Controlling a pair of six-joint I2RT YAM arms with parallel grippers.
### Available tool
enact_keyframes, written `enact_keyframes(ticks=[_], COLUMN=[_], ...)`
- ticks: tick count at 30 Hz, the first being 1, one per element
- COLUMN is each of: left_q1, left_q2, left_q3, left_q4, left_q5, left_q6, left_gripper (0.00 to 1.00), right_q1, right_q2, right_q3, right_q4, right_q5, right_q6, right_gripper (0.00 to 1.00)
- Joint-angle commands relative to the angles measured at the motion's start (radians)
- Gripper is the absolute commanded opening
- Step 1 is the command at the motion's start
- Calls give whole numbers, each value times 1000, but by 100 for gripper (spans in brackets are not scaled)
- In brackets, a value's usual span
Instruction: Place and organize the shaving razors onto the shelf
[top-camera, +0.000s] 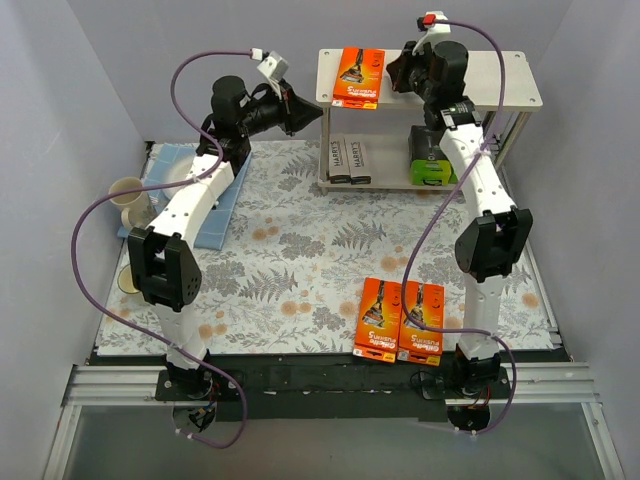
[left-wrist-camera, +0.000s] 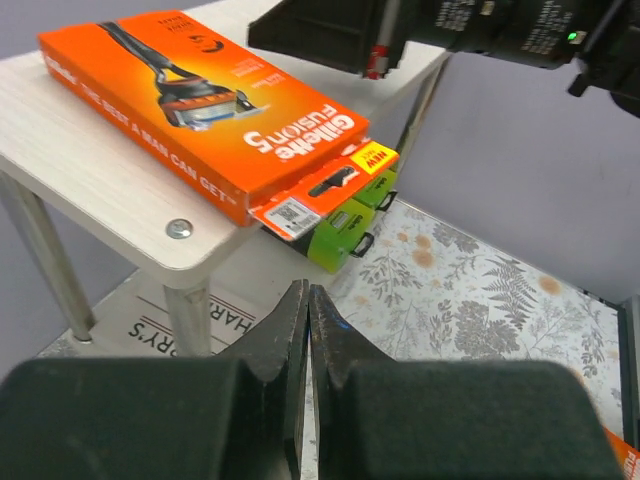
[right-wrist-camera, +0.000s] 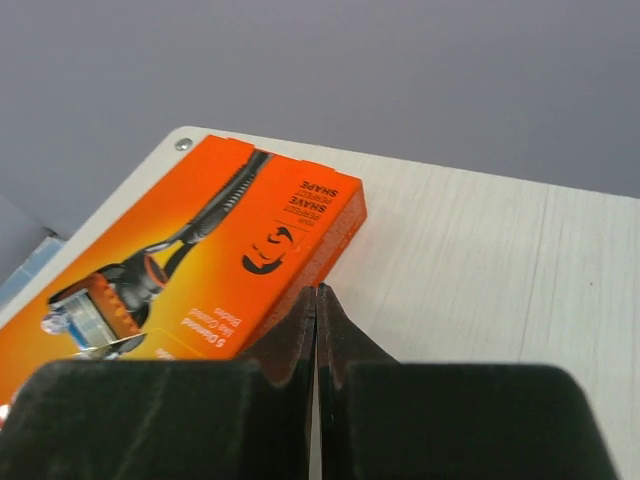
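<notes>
Orange flat cardboard razor box (top-camera: 360, 77) lies on the left half of the top board of the pale wooden two-tier shelf (top-camera: 500, 85); slim grey-white boxes (top-camera: 350, 158) and black boxes with lime-green ends (top-camera: 432, 160) sit on the lower board, and two more orange boxes (top-camera: 400, 320) wait near the right arm's base. The right gripper (right-wrist-camera: 316, 295) is clenched on nothing at the top box's right edge, while the left gripper (left-wrist-camera: 308, 290), likewise clenched and empty, hovers left of the shelf. Squaring this box probably calls for a gentle, flat push that stops short of the left rim.
</notes>
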Motion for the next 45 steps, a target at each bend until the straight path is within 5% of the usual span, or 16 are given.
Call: enact_keyframes(ticks=[1, 45], left_q1=[-23, -123], left_q2=[-65, 153], left_q3=[-37, 158], left_q4=[20, 93], left_q5=[68, -79], left_q6=[-9, -14], left_gripper=[0, 0], right_q1=[9, 46], right_q2=[21, 167], right_q3=[50, 105], right_q4=[13, 91], right_q5=[114, 117], right_q6=[-49, -76], right_gripper=[3, 2])
